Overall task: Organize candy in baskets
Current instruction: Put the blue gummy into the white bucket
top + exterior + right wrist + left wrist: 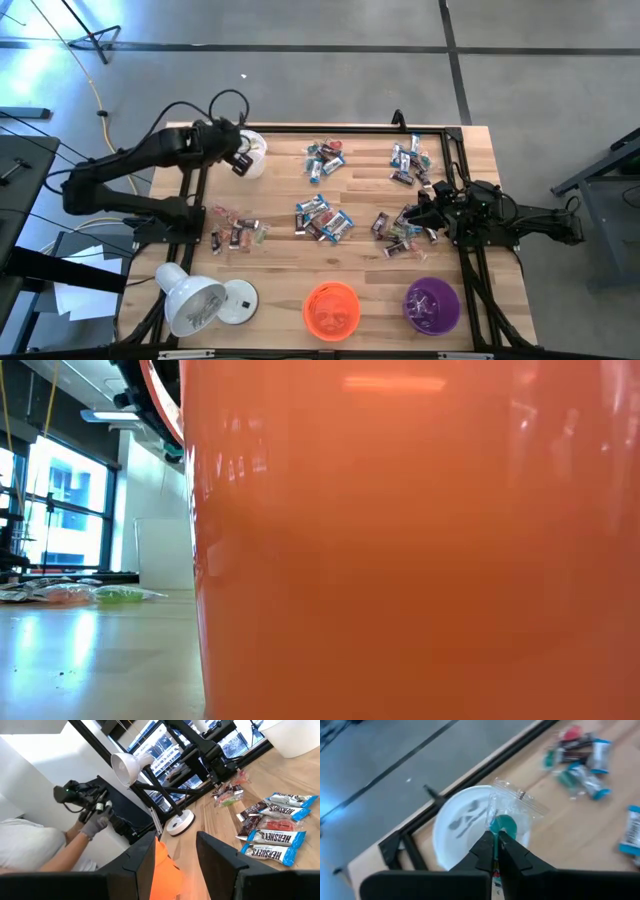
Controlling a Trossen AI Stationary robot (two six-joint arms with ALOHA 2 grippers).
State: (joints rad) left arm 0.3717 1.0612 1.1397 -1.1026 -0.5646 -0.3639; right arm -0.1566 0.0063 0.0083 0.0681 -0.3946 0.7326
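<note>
Three baskets sat on the table, with candy scattered between them. At the far left corner, the left gripper point(240, 160) hung directly over the white basket point(253, 153), its fingers pinched tight on a clear-wrapped candy with a teal piece inside point(506, 822). In the left wrist view that sweet dangled straight above the basket's open mouth, so the coming move looked to turn on one relation only: the basket lay right below the fingertips, and letting go should drop the candy in. The wrapper's loose, crinkled end reached out over the rim, which might catch there.

Nearer the middle, a small pinkish and green cluster point(238, 232) lay on the wood, then blue-and-white bars point(322, 217) in the centre and more at the far edge point(325, 158). The orange basket point(332, 308) stood at the near edge, filling the low view.

Further right, the purple basket point(432, 304) stood at the near edge. The right gripper point(425, 212) hung still above the table by the right-hand pile point(400, 232), fingers spread apart and holding nothing, with that pile just beside its tips and closer to it than to the left arm.

A white lamp point(195, 300) stood at the near left corner.
</note>
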